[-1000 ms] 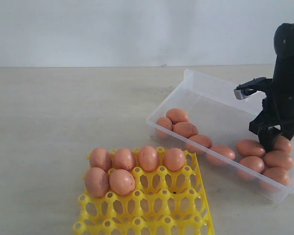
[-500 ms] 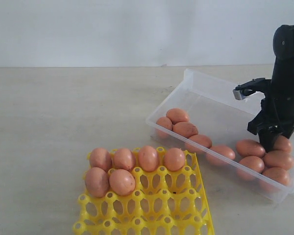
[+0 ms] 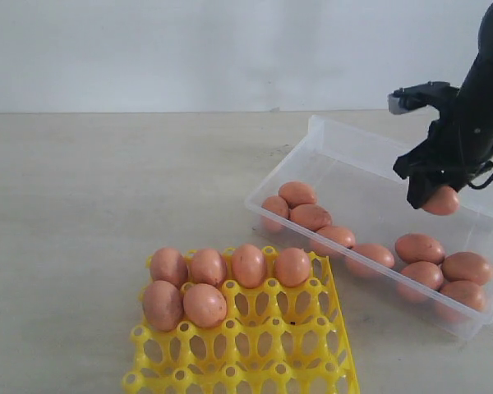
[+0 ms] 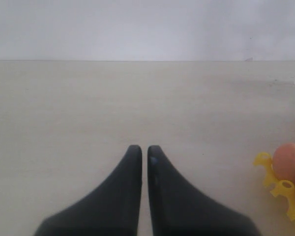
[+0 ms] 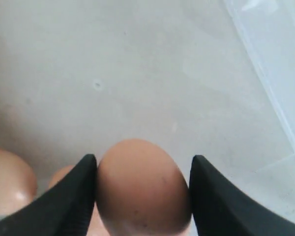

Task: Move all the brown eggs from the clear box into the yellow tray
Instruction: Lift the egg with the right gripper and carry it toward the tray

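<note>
Nearest the camera, the yellow tray (image 3: 300, 328) is sitting on the table (image 3: 107, 180) and carrying six brown eggs (image 3: 207, 305), four filling its far row and two lying in the next row at the left. The left gripper (image 4: 143, 155) is hovering over bare tabletop near a corner of the tray, its jaws pressed together on nothing. Farther back to the right, the clear box (image 3: 353, 146) is holding nine more eggs, most strung along its near wall. Above the box's far right part, the right gripper (image 3: 429, 195) is clamping one egg (image 5: 140, 191) between its fingers, lifted clear of the others.
</note>
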Action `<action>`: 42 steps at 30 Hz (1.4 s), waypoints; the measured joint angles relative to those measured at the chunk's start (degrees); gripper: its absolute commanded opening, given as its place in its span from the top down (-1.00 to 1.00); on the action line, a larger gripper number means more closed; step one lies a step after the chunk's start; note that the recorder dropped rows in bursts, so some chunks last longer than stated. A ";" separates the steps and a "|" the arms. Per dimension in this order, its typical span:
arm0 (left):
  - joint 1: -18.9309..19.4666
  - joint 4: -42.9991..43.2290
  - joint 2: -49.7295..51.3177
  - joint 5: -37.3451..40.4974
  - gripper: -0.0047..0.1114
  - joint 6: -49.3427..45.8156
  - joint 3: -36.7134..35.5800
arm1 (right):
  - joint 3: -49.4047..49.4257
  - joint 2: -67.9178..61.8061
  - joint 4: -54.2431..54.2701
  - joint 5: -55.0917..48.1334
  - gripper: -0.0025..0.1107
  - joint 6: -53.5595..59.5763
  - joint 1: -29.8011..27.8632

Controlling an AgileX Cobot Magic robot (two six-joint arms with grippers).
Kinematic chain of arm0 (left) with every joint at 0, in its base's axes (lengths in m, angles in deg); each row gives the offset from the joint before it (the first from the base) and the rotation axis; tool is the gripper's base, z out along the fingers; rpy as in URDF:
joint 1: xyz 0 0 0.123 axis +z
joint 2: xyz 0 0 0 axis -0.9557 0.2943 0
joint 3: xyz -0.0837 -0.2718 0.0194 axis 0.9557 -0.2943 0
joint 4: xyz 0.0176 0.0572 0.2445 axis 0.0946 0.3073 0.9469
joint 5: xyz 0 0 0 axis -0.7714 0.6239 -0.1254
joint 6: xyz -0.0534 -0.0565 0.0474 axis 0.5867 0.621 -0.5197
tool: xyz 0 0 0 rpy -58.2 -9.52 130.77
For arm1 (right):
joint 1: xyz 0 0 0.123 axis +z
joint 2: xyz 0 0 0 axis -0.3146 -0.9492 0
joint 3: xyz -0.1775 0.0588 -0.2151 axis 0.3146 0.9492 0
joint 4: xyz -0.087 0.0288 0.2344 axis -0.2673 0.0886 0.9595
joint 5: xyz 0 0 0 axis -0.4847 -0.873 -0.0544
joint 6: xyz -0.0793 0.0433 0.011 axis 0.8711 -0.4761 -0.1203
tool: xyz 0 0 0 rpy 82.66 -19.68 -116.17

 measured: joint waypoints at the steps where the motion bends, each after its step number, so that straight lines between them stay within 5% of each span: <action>1: 0.00 0.00 0.00 0.00 0.85 0.00 0.00 | 0.00 0.83 1.48 0.36 0.96 0.64 0.00; 11: 0.00 0.00 0.00 0.00 0.85 0.00 0.00 | 0.00 3.82 21.04 5.33 0.96 13.09 0.00; 19: 0.00 0.00 0.00 0.00 0.85 0.00 0.00 | 0.00 5.77 58.58 26.90 0.96 31.26 0.00; 22: 0.00 0.00 0.00 0.00 0.85 0.00 0.00 | -0.12 5.81 83.99 40.62 0.96 47.38 0.00; 24: 0.00 0.00 0.00 0.00 0.85 0.00 0.00 | -1.44 5.81 89.80 40.07 0.96 62.04 -0.05; 31: 0.00 0.00 0.00 0.00 0.85 0.00 0.00 | -5.12 7.68 90.84 31.91 0.96 93.88 -0.05; 42: 0.00 0.00 0.00 0.00 0.85 0.00 0.00 | -5.12 15.02 90.75 12.09 0.96 81.01 -0.05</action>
